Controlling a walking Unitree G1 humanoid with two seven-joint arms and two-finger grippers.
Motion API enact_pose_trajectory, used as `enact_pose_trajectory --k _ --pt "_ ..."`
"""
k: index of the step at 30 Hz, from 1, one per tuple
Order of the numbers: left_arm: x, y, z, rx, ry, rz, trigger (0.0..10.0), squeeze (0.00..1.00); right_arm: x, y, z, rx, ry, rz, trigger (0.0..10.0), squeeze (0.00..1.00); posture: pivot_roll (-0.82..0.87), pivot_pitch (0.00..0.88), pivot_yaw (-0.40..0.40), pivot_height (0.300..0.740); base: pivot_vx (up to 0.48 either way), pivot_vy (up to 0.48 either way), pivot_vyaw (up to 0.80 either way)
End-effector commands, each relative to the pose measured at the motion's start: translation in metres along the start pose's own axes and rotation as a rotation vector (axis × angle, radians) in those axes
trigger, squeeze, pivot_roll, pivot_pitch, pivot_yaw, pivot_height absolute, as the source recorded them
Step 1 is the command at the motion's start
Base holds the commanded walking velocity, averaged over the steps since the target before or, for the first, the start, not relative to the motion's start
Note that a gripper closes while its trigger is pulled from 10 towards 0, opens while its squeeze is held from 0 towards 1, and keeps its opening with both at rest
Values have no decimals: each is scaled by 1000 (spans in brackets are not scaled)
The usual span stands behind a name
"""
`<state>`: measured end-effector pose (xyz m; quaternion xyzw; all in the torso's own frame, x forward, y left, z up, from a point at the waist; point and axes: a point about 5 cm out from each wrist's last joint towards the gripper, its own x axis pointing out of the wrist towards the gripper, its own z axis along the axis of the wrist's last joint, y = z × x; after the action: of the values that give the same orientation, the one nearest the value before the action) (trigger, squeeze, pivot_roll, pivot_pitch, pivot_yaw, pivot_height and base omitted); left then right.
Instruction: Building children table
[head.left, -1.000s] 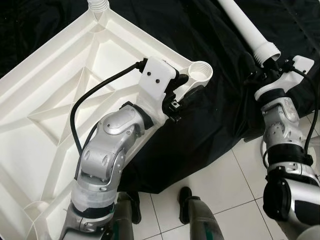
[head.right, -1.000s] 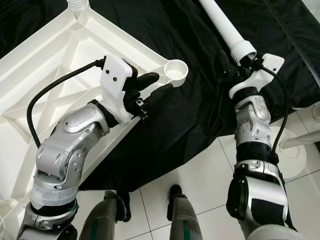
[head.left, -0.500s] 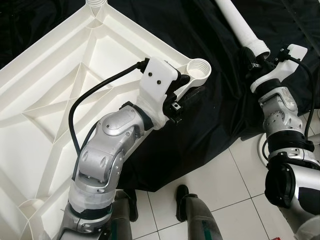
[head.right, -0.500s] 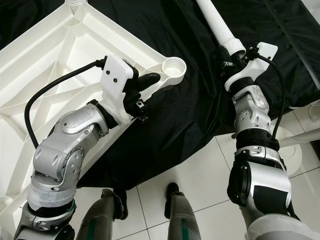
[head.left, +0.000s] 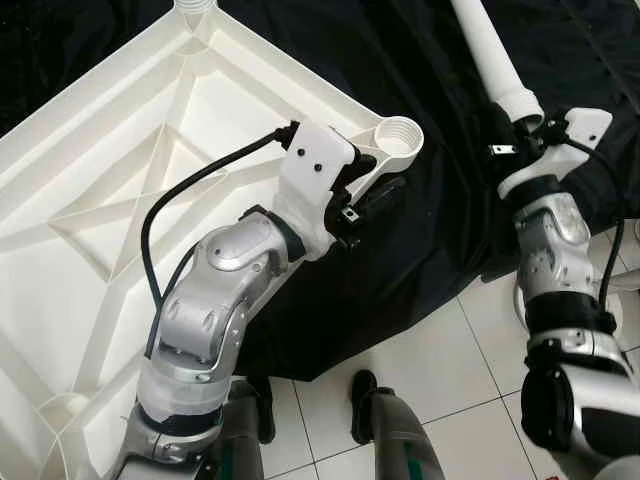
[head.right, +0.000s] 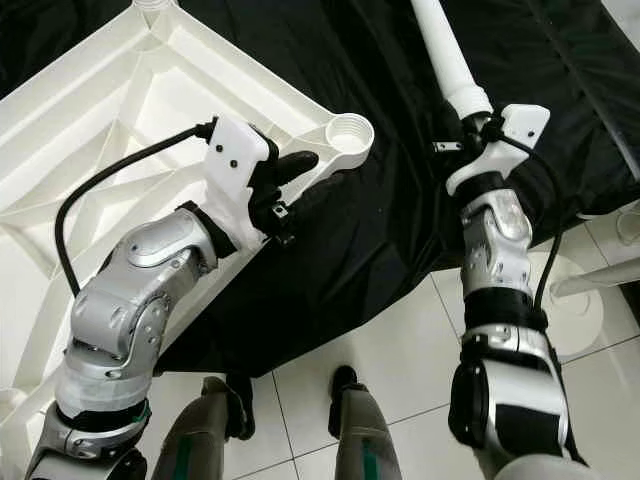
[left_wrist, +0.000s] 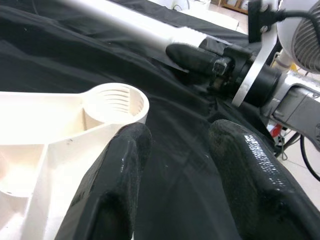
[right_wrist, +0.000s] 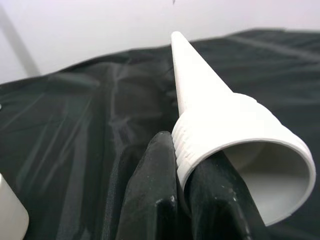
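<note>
- My right gripper (head.right: 470, 128) is out ahead of me on my right, over the black cloth (head.right: 380, 200). Its two fingers (right_wrist: 155, 195) are pinched together on the flared, ribbed open end of the white table leg (head.right: 448, 60).
- From that grip the leg runs straight away from me, its far end lying over the cloth.
- My left gripper (head.left: 375, 185) sits at the near corner of the upturned white tabletop (head.left: 120, 190). Its fingers (left_wrist: 117, 175) stand apart with nothing between them; one lies against the tabletop's edge rib, the other hangs over the cloth just off that edge.
- The threaded corner socket (head.left: 400, 137) is just beyond my left fingertips, open and with no leg in it.
- The leg's gripped end is to the right of that socket, well apart from it, with bare cloth between.
- Another socket (head.left: 197, 9) sits at the tabletop's far corner.
- Below my arms are white floor tiles (head.left: 450, 360) and my own feet.
</note>
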<state>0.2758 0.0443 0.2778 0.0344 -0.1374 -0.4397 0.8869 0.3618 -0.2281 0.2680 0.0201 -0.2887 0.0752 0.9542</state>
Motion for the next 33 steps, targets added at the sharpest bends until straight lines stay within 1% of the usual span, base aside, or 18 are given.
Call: enact_pose_trajectory --k 1,3,4,6,8,9,12,13,15,16,19,21,24,26,27,29,31,33 --pt "0 13 -5 -47 6 131 10000 0 -8 6 8 -83 -64 -61 10000 0 48 251 14 740 0 0 0" --pt "0 17 -6 -56 8 147 10000 0 -10 7 10 -109 -73 -86 10000 0 48 251 14 740 0 0 0" --pt "1 21 -7 -84 10 159 10000 0 -14 10 11 -120 -84 -101 10000 0 33 225 16 740 0 0 0" --pt "2 27 -9 -130 13 176 10000 0 -20 15 14 -154 -102 -115 10000 0 24 207 18 740 0 0 0" --pt "5 31 -10 -166 11 177 10000 0 -25 20 15 -180 -115 -114 10000 0 13 183 20 740 0 0 0" --pt "5 31 -10 -166 11 177 10000 0 -25 20 15 -180 -115 -114 10000 0 13 183 20 740 0 0 0" --pt "8 35 -6 -257 -21 145 10000 0 -36 35 16 -209 -127 -105 10000 0 5 162 19 740 0 0 0" --pt "8 35 -6 -257 -21 145 10000 0 -36 35 16 -209 -127 -105 10000 0 5 162 19 740 0 0 0" --pt "9 36 -6 -278 -37 95 10000 0 -43 46 14 -244 -124 -82 10000 0 -13 117 24 740 0 0 0" --pt "10 35 -5 -280 -40 80 10000 0 -45 49 13 -260 -125 -68 10000 0 -13 117 24 740 0 0 0" --pt "11 35 -4 -295 -61 65 10000 0 -48 56 13 -272 -124 -65 10000 0 -30 100 31 740 0 0 0" --pt "13 35 -5 -328 -74 61 10000 0 -50 60 12 -293 -124 -46 10000 0 -43 90 33 740 0 0 0" --pt "16 37 -7 -303 -83 71 10000 0 -54 62 12 -316 -125 -43 10000 0 -53 82 35 740 0 0 0" --pt "16 37 -7 -303 -83 71 10000 0 -54 62 12 -316 -125 -43 10000 0 -53 82 35 740 0 0 0" --pt "19 38 -11 -275 -53 88 10000 0 -57 64 12 -341 -125 -32 10000 0 -59 76 41 740 0 0 0" --pt "23 37 -18 -278 -17 88 10000 0 -62 68 12 -371 -124 -20 10000 0 -58 74 44 740 0 0 0" --pt "28 37 -18 -277 -13 70 10000 0 -67 71 9 -398 -118 1 10000 0 -57 69 50 740 0 0 0" --pt "29 36 -19 -287 -11 57 10000 0 -69 73 7 -405 -115 12 10000 0 -54 69 51 740 0 0 0"
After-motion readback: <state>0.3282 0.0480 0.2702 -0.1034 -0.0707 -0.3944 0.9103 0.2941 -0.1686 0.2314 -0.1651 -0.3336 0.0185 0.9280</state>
